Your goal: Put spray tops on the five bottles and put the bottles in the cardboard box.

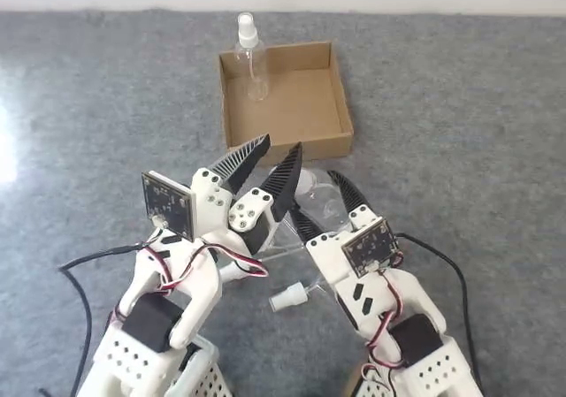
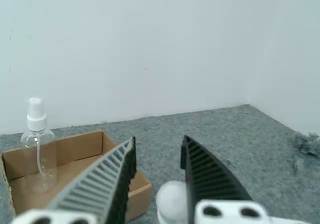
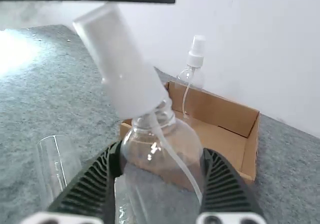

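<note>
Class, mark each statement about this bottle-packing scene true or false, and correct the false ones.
1. A capped bottle stands inside the cardboard box. True.
2. The left gripper has its jaws shut on a spray top. False: its jaws stand open.
3. The right gripper has its jaws on either side of a clear bottle. True.
4. That bottle's spray top sits straight. False: it is tilted in the neck.
5. A loose spray top lies outside the box. True.
</note>
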`<state>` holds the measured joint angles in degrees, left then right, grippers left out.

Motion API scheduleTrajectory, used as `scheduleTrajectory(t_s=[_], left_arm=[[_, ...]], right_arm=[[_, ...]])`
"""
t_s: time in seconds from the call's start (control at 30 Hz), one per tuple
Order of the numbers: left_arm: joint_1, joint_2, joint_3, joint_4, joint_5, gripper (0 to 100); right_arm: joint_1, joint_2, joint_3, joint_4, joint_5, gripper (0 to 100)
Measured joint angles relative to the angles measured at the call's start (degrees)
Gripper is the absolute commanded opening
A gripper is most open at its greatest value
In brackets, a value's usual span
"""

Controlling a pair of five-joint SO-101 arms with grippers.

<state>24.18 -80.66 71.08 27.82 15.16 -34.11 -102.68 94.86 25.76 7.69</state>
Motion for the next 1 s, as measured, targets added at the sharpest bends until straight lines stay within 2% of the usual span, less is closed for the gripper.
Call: scheduleTrajectory(t_s=[0.27, 0.5, 0.67, 0.87, 1.0], left_arm=[[0.0, 0.0, 0.0, 0.0, 0.0, 14], [0.0, 0.0, 0.0, -0.5, 0.0, 14], [0.1, 0.0, 0.7, -1.2, -1.1, 14], [0.0, 0.0, 0.4, -0.8, -1.6, 14], [-1.4, -0.1, -4.2, 4.2, -1.6, 14]], right_arm=[[-0.7, 0.0, 0.0, 1.7, 0.0, 6.9], [-5.7, 0.0, -0.2, 4.7, 0.0, 6.9], [-5.8, 0.0, -1.8, 7.3, 0.0, 6.9], [-2.8, 0.0, -1.8, 7.3, 0.0, 6.9], [1.0, 0.0, -1.8, 7.3, 0.0, 6.9]])
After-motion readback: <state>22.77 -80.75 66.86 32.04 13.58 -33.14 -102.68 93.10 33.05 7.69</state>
